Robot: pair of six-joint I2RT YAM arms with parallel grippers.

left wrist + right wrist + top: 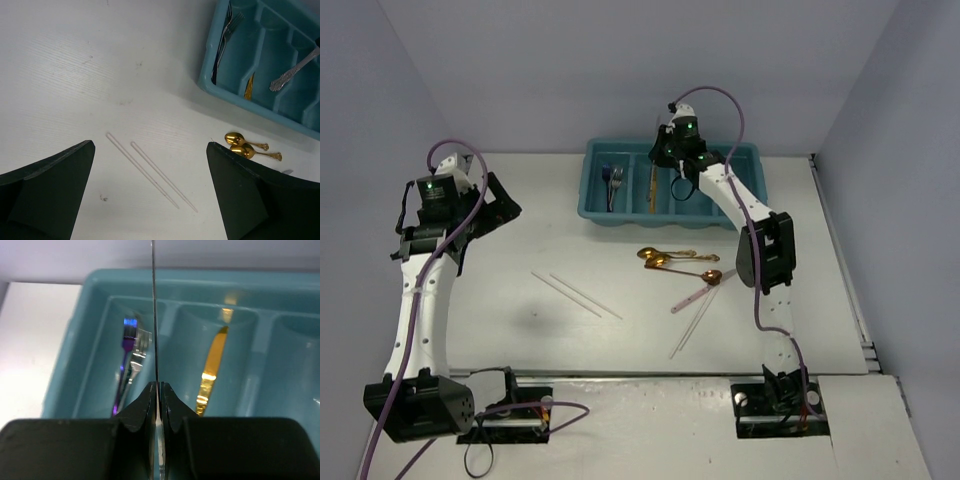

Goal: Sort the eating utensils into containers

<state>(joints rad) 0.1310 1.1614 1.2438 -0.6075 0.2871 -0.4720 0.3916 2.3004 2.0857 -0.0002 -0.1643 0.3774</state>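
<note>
The left gripper (pixel 503 205) hangs above the table (pixel 570 230) at 9 o'clock from the table's middle. Its jaws stand as wide apart as they go and hold nothing. In the left wrist view its two dark fingers (pixel 50 190) frame a pair of pale chopsticks (pixel 150 172). The chopsticks lie side by side on the bare surface, well below the jaws and not touching them.

The teal cutlery tray (pixel 595 205) sits at 12 o'clock. Silver forks (pixel 612 185) lie in its leftmost compartment and a gold knife (pixel 652 185) lies in the second.

The right gripper (pixel 672 150) is over the far part of the tray, with its jaws pinched tight on a silver utensil (pixel 153 315). In the right wrist view the utensil is seen edge-on as a thin line running straight out from between the fingertips (pixel 170 400). In the left wrist view its ornate free end (pixel 277 82) slants down over the third compartment. Whether it touches the tray floor I cannot tell.

At 6 o'clock from the tray two gold spoons (pixel 660 258) lie together on the table. At 4 o'clock from them lie a copper-coloured spoon (pixel 713 275) and a second pair of chopsticks (pixel 692 325), all apart from both grippers.
</note>
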